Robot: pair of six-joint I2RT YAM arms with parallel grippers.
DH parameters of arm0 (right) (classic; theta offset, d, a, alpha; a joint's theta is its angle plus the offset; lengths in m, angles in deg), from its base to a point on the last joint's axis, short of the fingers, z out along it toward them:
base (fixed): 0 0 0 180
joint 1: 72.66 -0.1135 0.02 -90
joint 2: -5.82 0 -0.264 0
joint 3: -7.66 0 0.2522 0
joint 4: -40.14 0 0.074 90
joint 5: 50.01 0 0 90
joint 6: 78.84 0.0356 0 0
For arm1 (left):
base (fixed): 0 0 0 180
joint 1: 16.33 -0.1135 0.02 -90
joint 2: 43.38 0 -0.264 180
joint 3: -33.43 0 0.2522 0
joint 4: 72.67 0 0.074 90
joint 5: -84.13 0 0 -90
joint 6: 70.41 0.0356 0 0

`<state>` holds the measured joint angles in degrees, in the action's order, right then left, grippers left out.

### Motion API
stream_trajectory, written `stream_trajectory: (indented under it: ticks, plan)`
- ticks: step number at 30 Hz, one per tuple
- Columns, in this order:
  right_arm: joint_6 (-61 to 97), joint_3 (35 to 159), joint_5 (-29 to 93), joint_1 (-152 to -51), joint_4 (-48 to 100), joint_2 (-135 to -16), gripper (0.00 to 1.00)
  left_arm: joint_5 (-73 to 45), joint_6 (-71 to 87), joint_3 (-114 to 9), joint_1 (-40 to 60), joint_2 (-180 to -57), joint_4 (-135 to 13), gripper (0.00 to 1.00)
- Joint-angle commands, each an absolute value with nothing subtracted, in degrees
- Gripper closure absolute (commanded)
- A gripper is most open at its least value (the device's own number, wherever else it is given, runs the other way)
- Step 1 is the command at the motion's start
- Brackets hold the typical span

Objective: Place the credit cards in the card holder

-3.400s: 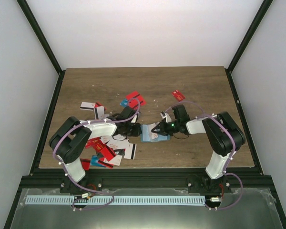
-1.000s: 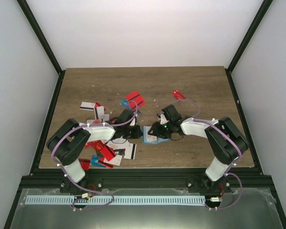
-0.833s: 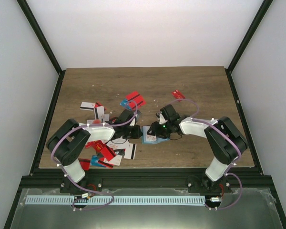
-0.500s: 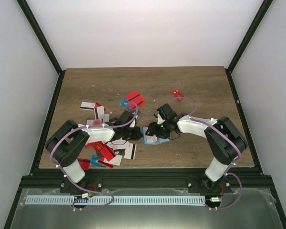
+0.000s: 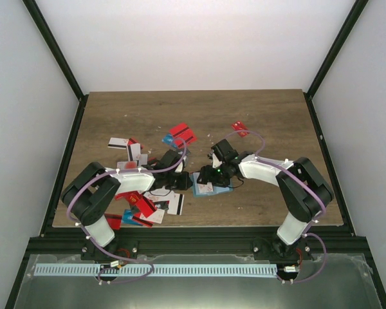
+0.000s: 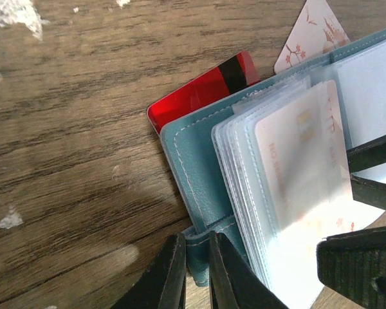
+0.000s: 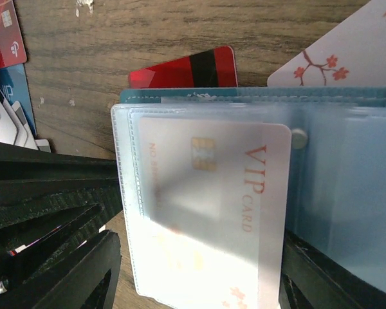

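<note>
1. The card holder [image 5: 210,187] lies open and flat on the tabletop [image 5: 276,116]. In the top view it sits just toward 6 o'clock from the centre. Its long axis runs from 9 to 3 o'clock with a slight tilt.
2. Its cover is teal with pale stitching. A stack of clear sleeves [image 6: 244,193] fans out over it. In the left wrist view the stitched edge faces 9 o'clock.
3. A white VIP card [image 7: 212,187] sits inside the top sleeve. In the right wrist view its long axis runs 12 to 6 o'clock. Its gold chip is near the 12 o'clock end and red lettering runs down the 3 o'clock side.
4. The left tool [image 6: 195,257] is closed, pinching the cover's edge at the 9 o'clock end of the holder in the top view.
5. The right tool [image 7: 199,277] stands open, with 1 finger on each side of the sleeved card. I cannot tell whether they touch the sleeves.
6. A red card [image 7: 193,69] with a black stripe pokes out from under the holder at 12 o'clock in the right wrist view. A blossom card [image 7: 347,51], white with a red branch, lies at 2 o'clock.
7. More credit cards [image 5: 145,203] are heaped at 8 o'clock of the holder in the top view. Others lie at 10, 11 and 1 o'clock.
</note>
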<state>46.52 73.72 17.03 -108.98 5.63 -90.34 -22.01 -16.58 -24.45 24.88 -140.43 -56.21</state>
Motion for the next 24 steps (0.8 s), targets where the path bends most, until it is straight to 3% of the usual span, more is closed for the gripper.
stream_trajectory:
  ticks: [1,16,24]
  plan:
    - [45.88,75.31,16.26,-109.93,5.31,-91.12,0.34,-22.31,-16.18,-23.2,25.42,-140.3,-52.05,0.87]
    - [47.64,78.86,18.63,-113.67,2.91,-93.84,0.33,-22.79,-16.37,-23.66,25.88,-139.08,-51.21,0.87]
    - [45.62,79.6,22.01,-113.57,-1.13,-90.14,0.26,-20.2,-16.05,-23.42,25.88,-135.41,-49.02,0.83]
